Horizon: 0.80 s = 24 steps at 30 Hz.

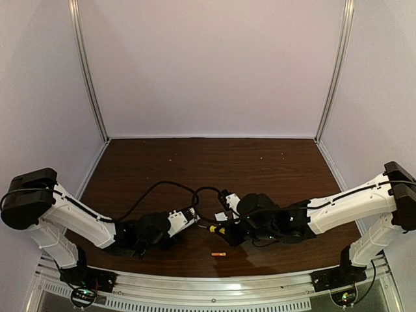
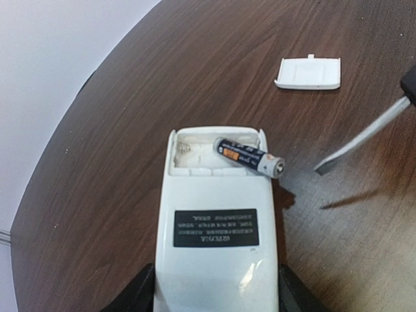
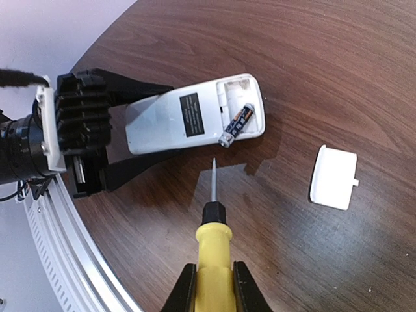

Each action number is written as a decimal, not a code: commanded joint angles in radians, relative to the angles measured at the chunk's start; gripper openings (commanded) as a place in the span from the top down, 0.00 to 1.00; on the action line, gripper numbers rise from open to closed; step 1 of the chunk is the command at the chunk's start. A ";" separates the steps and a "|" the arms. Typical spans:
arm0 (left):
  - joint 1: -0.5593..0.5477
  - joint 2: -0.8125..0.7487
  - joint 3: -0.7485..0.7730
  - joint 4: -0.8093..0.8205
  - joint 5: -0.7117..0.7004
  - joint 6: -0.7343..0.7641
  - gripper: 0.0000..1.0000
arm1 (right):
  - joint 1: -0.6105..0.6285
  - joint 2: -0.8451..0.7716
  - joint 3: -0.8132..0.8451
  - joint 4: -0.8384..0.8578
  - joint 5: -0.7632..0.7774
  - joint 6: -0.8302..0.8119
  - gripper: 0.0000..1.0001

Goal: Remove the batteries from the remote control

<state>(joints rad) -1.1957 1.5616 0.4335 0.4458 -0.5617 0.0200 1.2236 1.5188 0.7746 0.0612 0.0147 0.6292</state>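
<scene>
Screwdriver: one; its yellow handle is clamped in the narrow jaws of the right gripper, and its shaft points toward the remote.
Screwdriver tip: near the outer end of the dark battery, with a gap between them.
Remote control: one; white, back upward on the table, with its battery bay uncovered.
Left gripper: jaws part-spread, gripping the remote across its width at the end away from the bay.
Dark battery: first of two; slanted, one end inside the bay and the other over the remote's side rim, well ahead of the left jaws.
Orange battery: second of two; loose on the table near the front rail, apart from both grippers.
Cover: one; white, flat on the table beyond the remote, not touching it.
</scene>
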 commanded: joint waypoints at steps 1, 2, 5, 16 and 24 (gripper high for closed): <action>0.005 0.011 0.019 0.047 -0.012 0.006 1.00 | 0.001 -0.015 0.064 -0.021 0.066 -0.022 1.00; 0.004 0.012 0.020 0.048 -0.009 0.006 1.00 | 0.000 -0.011 0.071 -0.023 0.074 -0.027 1.00; 0.004 0.014 0.021 0.050 -0.008 0.008 1.00 | -0.006 0.001 0.087 -0.033 0.090 -0.035 1.00; 0.003 0.005 0.016 0.054 0.006 0.008 1.00 | -0.064 0.116 0.166 -0.028 0.045 -0.060 1.00; 0.003 0.003 0.014 0.057 0.006 0.009 1.00 | -0.080 0.153 0.164 -0.024 0.026 -0.058 1.00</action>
<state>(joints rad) -1.1957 1.5654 0.4339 0.4469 -0.5594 0.0212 1.1484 1.6676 0.9306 0.0395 0.0502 0.5785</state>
